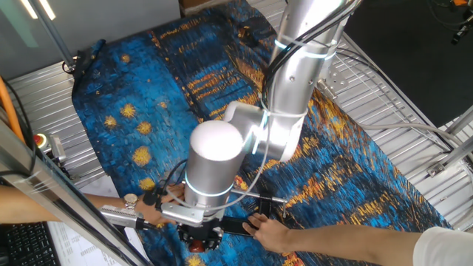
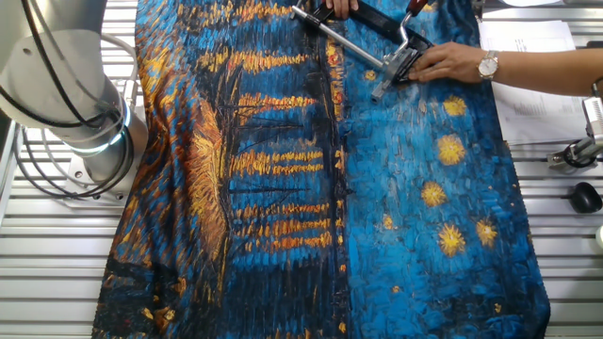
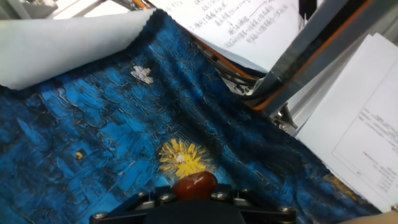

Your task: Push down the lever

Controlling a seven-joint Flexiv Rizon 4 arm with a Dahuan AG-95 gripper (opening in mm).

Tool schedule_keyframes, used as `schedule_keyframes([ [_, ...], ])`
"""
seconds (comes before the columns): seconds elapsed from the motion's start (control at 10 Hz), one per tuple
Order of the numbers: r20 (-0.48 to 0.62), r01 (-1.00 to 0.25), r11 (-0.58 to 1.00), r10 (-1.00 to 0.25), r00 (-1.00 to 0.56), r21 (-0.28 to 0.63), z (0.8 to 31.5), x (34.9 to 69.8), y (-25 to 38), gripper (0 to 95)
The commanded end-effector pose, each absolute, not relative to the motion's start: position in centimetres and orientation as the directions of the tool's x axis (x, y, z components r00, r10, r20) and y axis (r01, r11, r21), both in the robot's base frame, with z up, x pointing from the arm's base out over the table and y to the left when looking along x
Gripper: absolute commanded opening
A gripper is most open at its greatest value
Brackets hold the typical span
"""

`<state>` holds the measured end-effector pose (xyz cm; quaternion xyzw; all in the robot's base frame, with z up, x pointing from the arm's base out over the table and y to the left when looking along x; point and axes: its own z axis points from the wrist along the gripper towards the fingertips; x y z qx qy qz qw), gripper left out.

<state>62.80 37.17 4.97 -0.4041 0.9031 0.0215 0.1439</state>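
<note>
The lever's reddish-brown knob fills the bottom centre of the hand view, directly against the front of my gripper. The gripper's black fingers show no gap between them and look shut, with the knob just beyond the tips. In one fixed view my gripper hangs low at the cloth's near edge and hides the lever. In the other fixed view the lever rises at the top edge from its silver bracket. The gripper is out of that frame.
A person's two hands hold the clamp device down on the blue and orange painted cloth. A long silver rod crosses the device. Printed papers and a metal frame bar lie just beyond the cloth.
</note>
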Motion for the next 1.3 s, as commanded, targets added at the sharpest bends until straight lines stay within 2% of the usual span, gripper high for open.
schedule_keyframes([
  [0.1, -0.323, -0.732, 0.678, -0.708, -0.628, -0.064, 4.8, 62.81, 37.17, 0.0],
  [0.8, -0.282, -0.78, 0.625, -0.754, -0.593, -0.031, 4.8, 62.81, 37.17, 0.0],
  [1.3, -0.237, -0.768, 0.64, -0.745, -0.623, 0.008, 4.8, 62.81, 37.17, 0.0],
])
